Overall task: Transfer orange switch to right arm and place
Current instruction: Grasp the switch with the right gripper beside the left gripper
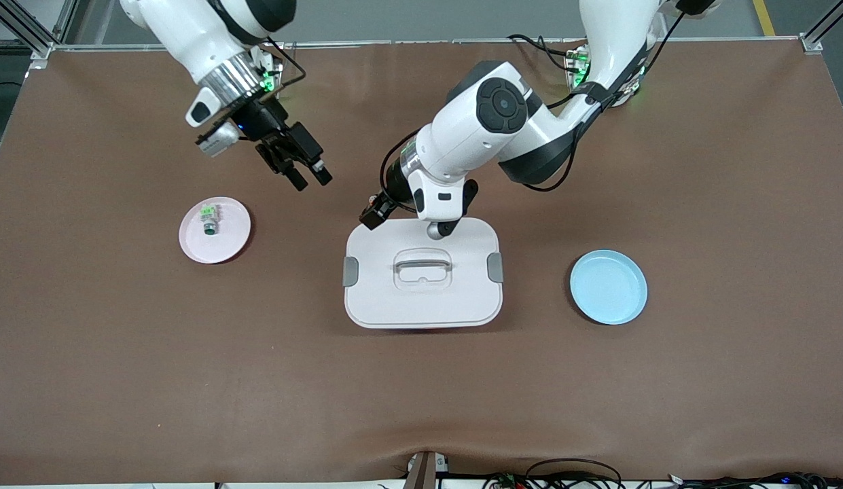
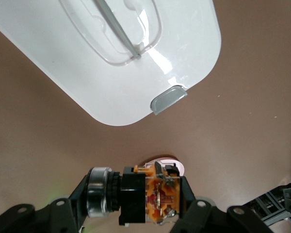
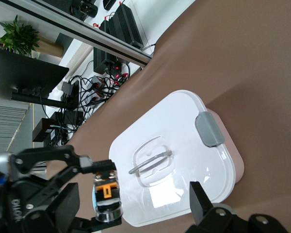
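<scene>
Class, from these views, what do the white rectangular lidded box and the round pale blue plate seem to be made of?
White rectangular lidded box: probably glossy moulded plastic, given the bright glare on its lid and the grey clip latches. Round pale blue plate: likely plastic or melamine, with a smooth, uniform, soft sheen; ceramic cannot be excluded.

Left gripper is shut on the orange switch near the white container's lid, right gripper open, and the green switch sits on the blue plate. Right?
Not quite. The green switch sits on the pink plate; the blue plate holds nothing, as the front view shows. The rest stands: left gripper shut on the orange switch by the white container, right gripper open.
</scene>
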